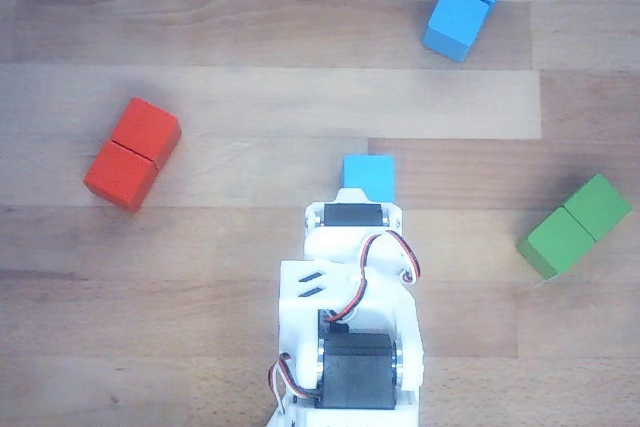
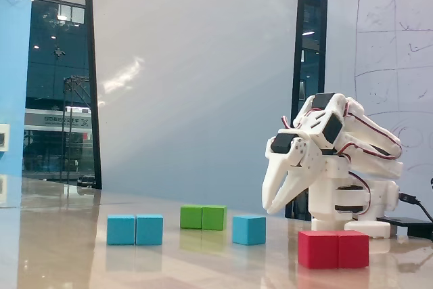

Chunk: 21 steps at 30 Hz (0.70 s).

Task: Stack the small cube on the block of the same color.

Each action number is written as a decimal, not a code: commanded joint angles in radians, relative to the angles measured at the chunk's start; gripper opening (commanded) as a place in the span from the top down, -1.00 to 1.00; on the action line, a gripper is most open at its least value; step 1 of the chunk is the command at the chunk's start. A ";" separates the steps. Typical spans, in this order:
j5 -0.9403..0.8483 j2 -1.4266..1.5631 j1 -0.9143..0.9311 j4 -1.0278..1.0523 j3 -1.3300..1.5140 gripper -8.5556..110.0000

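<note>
The small light-blue cube sits on the wooden table just beyond the tip of my white arm. In the fixed view it lies low and to the left of my gripper. The gripper points down, hangs above the table and holds nothing. Its fingertips nearly touch. In the other view the wrist hides the fingers. The blue oblong block lies at the top of the other view, a little right of centre, and at the left in the fixed view.
A red oblong block lies left in the other view and in front of the arm's base in the fixed view. A green oblong block lies right, and behind the cube in the fixed view.
</note>
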 commanded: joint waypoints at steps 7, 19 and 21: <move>-0.006 0.029 -0.014 0.005 -0.012 0.85; -0.006 0.029 -0.015 0.005 -0.012 0.85; -0.008 0.021 -0.017 0.000 -0.014 0.85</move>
